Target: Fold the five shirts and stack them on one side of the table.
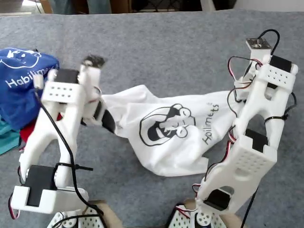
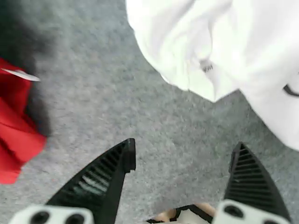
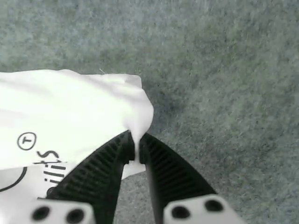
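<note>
Right wrist view reveals right pincer [image 3: 135, 140] pinching white shirt [image 3: 70, 102].

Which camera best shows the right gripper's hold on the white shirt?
The right wrist view: the right gripper pinches a corner of the white shirt. The high view has the arm covering that grip; the left wrist view shows another edge.

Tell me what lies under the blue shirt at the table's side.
Teal cloth and red cloth poke out from beneath the blue shirt. Whether more shirts lie under it cannot be seen: the blue shirt and the left arm cover the rest.
</note>
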